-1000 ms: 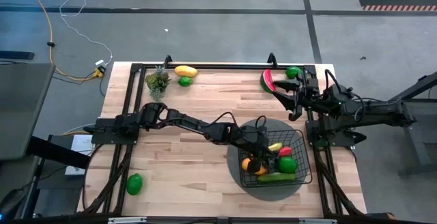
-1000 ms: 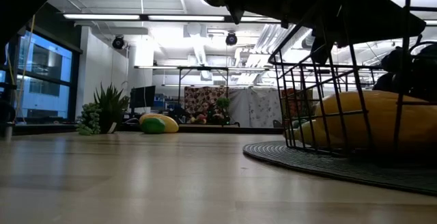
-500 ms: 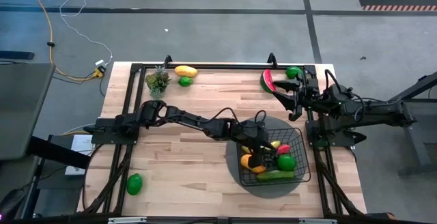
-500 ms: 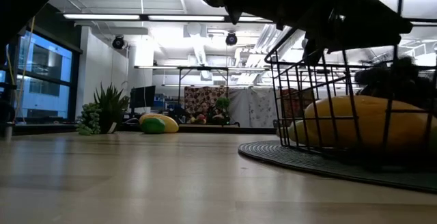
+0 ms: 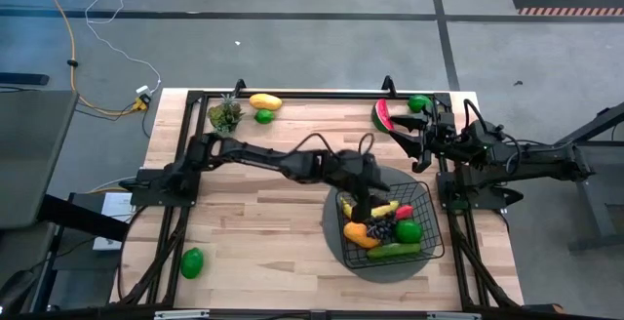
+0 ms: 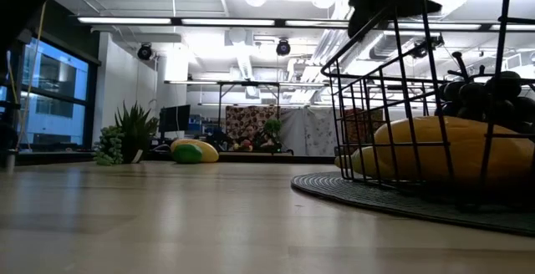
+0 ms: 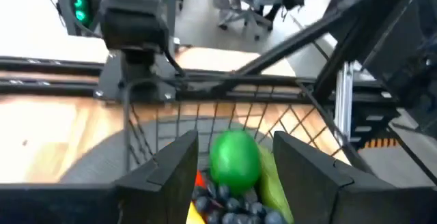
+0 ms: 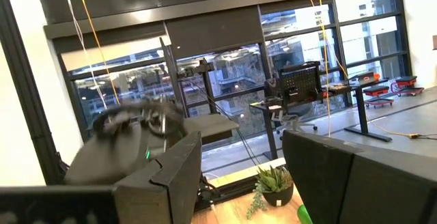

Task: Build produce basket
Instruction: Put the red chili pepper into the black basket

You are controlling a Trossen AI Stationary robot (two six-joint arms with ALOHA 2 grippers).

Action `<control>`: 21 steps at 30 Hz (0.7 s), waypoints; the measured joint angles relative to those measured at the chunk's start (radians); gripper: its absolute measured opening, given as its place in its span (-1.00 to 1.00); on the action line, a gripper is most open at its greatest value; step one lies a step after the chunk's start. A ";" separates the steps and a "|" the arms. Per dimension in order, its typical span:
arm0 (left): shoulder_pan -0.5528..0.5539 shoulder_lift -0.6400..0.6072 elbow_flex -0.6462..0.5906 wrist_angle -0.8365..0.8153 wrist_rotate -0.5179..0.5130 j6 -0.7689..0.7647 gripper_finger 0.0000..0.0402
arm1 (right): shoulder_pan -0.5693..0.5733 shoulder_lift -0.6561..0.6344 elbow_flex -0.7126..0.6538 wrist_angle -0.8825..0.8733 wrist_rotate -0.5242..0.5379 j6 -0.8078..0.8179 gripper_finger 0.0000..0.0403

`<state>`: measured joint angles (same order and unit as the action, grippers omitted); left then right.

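Note:
The black wire basket (image 5: pixel 426 195) stands on a round grey mat (image 5: pixel 336 250) at the table's right near part. It holds an orange mango (image 5: pixel 356 234), dark grapes (image 5: pixel 380 230), a banana (image 5: pixel 384 210), a red chili (image 5: pixel 407 213), a lime (image 5: pixel 410 230) and a cucumber (image 5: pixel 395 252). My left gripper (image 5: pixel 366 199) hovers open above the basket's far left part. In the left wrist view, my left gripper (image 7: pixel 235 142) frames the lime (image 7: pixel 234 159) and the grapes (image 7: pixel 225 203) below it. My right gripper (image 5: pixel 419 146) waits open near the far right corner.
A watermelon slice (image 5: pixel 382 115) and a lime (image 5: pixel 418 102) lie beside the right gripper. A yellow mango (image 5: pixel 264 100), a lime (image 5: pixel 263 116) and a small potted plant sit at the far left. Another lime (image 5: pixel 192 261) lies near the near left corner. Bare wood spans the middle.
My left gripper has risen out of the basket and drawn back toward the far edge. The dark grapes now lie uncovered in the basket where the gripper was. The basket has slid a little toward the table's left.

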<state>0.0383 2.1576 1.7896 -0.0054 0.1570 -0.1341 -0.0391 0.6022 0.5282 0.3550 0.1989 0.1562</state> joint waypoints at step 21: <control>0.082 -0.567 -0.242 -0.122 0.025 0.061 -0.11 | 0.000 0.000 0.000 0.005 -0.006 -0.068 -0.06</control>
<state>0.1204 1.5903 1.5475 -0.1270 0.1823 -0.0727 -0.0389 0.6025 0.5282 0.3599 0.1932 0.0885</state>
